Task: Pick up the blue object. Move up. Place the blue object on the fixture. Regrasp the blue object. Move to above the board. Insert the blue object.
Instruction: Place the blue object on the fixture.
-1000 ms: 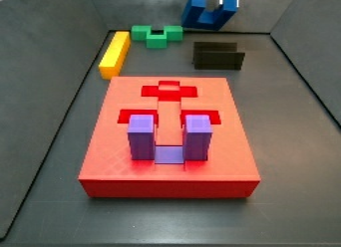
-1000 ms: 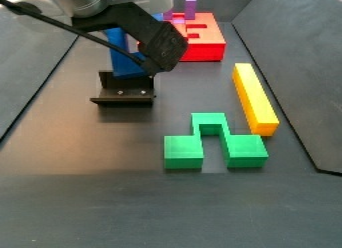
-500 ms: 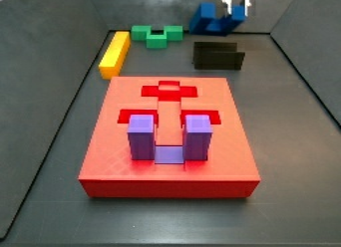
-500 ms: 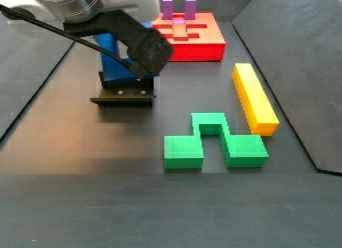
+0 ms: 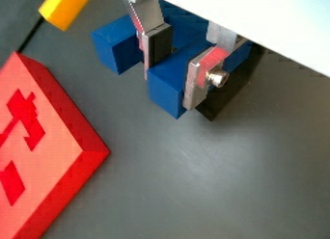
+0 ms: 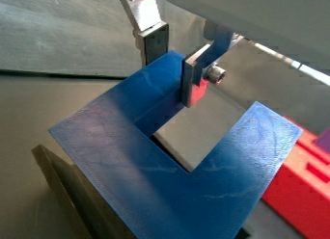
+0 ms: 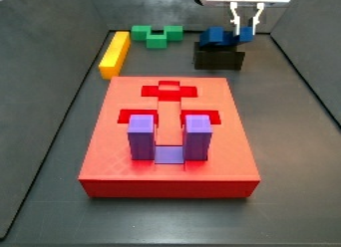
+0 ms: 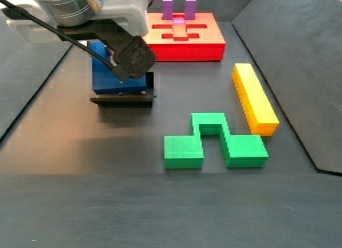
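Observation:
The blue object (image 7: 216,37) hangs just above the black fixture (image 7: 220,58) at the far end of the floor; in the opposite side view the blue object (image 8: 107,70) hangs at the fixture (image 8: 123,96). My gripper (image 7: 242,32) comes down from above and is shut on one prong. Both wrist views show the silver fingers with dark pads on either side of that prong: gripper (image 5: 178,79) on the blue object (image 5: 168,93), gripper (image 6: 177,71) on the blue object (image 6: 129,137). The second prong (image 5: 116,40) is free. The red board (image 7: 120,161) lies nearer, apart from the fixture.
A purple U-shaped block (image 7: 167,136) stands in a slot of the board. The yellow bar (image 7: 115,52) and a green notched block (image 7: 163,34) lie on the floor beside the fixture, also the yellow bar (image 8: 254,95) and green block (image 8: 211,142). Dark walls border the floor.
The gripper has come down with the blue object, towards the fixture. Nothing else moved.

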